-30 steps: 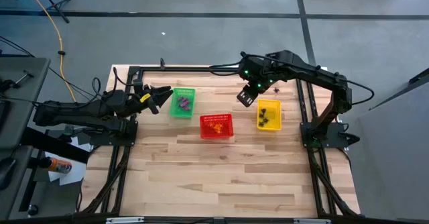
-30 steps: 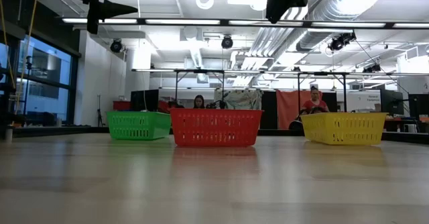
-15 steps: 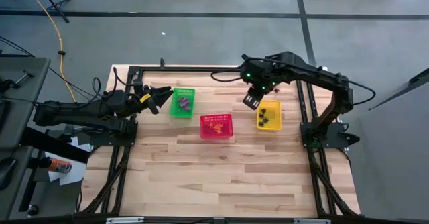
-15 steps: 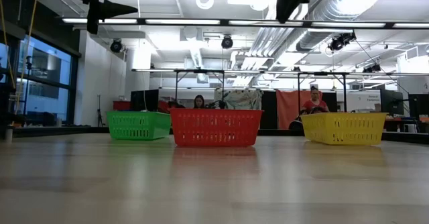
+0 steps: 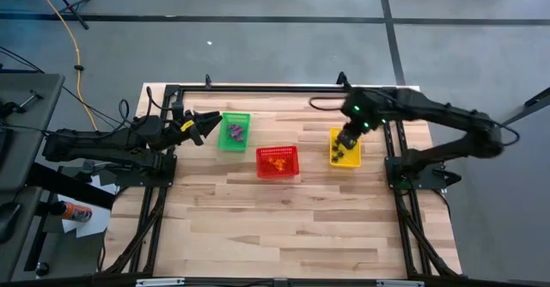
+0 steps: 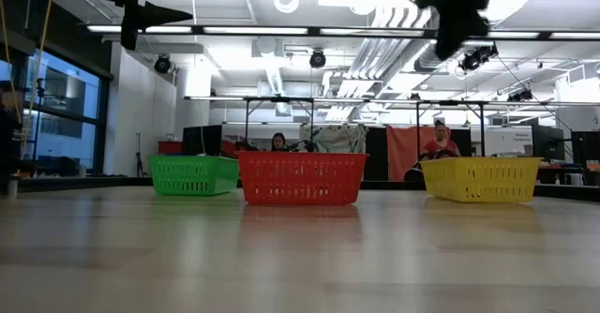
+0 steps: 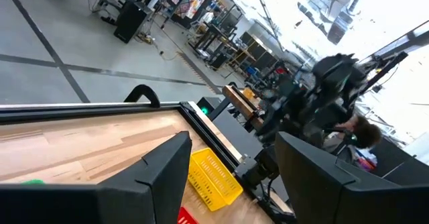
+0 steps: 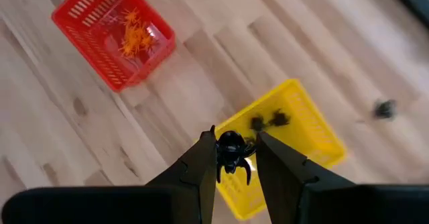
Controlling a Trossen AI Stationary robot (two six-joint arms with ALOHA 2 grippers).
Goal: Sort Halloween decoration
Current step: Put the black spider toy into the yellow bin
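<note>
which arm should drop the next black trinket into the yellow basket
Right. The right gripper already pinches a black trinket above the yellow basket. The left gripper waits open by the green basket.

3 mesh baskets: 1 green (image 5: 234, 132), 1 red (image 5: 278, 161), 1 yellow (image 5: 345, 147). 2 robot arms. 2 people in low-view background. 1 black trinket (image 8: 231, 149) between right fingers.

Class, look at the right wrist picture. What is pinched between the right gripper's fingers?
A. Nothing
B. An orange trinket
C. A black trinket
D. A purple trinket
C: the right gripper pinches a black trinket above the yellow basket, which already holds other black pieces.
</note>
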